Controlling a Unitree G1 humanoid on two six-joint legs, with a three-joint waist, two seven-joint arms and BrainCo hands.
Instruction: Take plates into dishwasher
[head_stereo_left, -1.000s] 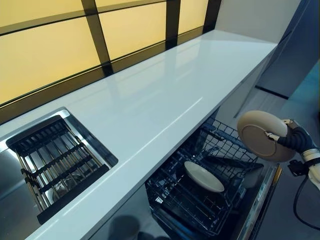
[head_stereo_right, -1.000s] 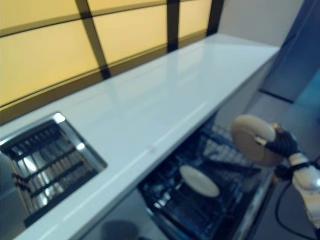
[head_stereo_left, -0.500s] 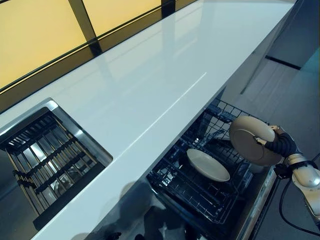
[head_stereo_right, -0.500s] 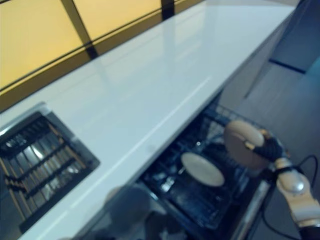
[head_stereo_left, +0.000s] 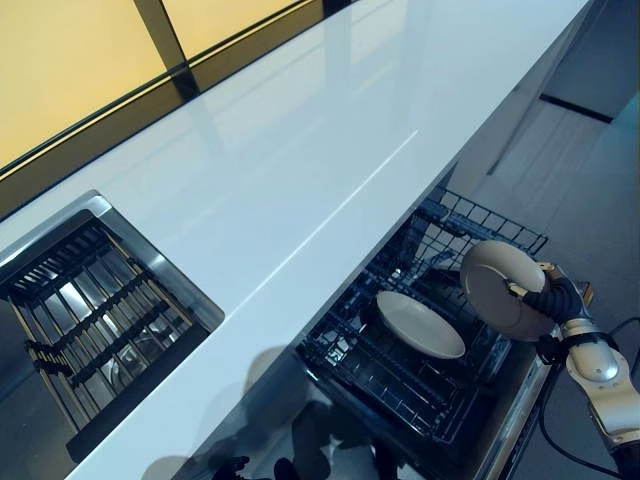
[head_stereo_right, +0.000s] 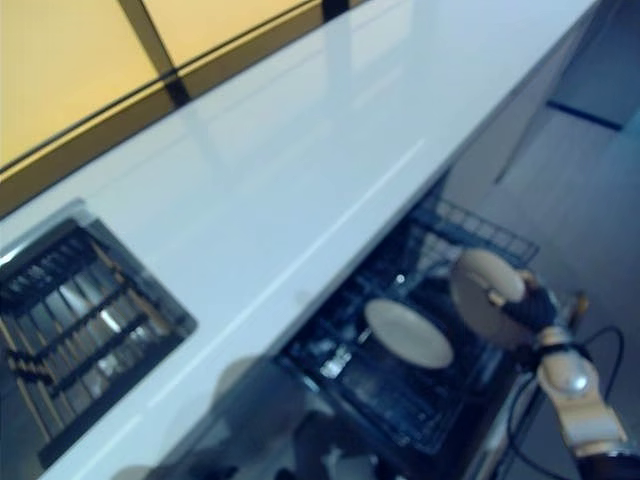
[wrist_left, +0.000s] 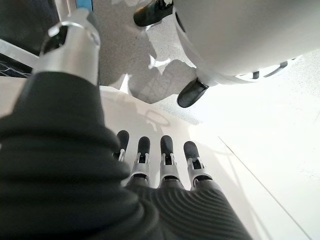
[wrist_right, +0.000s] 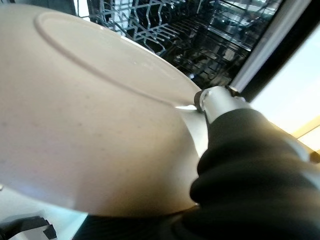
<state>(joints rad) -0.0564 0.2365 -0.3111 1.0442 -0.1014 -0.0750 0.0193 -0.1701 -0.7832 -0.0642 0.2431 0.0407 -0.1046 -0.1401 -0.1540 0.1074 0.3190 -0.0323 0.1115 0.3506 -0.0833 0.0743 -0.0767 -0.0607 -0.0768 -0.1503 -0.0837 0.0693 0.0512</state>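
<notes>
My right hand (head_stereo_left: 558, 298) is shut on a cream plate (head_stereo_left: 494, 296), held on edge over the right side of the pulled-out dishwasher rack (head_stereo_left: 478, 222). In the right wrist view the plate's underside (wrist_right: 75, 125) fills the picture, my thumb (wrist_right: 220, 100) pressed against it, with the black wire rack (wrist_right: 170, 30) beyond. A second cream plate (head_stereo_left: 420, 325) lies tilted in the middle of the rack. My left hand (wrist_left: 160, 160) shows in its wrist view and, by its fingertips, at the bottom edge of the left eye view, fingers straight and holding nothing.
A long white counter (head_stereo_left: 300, 150) runs above the dishwasher, with yellow window panels behind it. A steel sink (head_stereo_left: 190, 290) with a black drying rack (head_stereo_left: 95, 320) sits at the left. Grey floor lies to the right of the open dishwasher door (head_stereo_left: 520, 410).
The camera has tipped down and closer. My right hand has brought the plate lower and nearer to the right side of the rack. The plate in the rack has not moved.
</notes>
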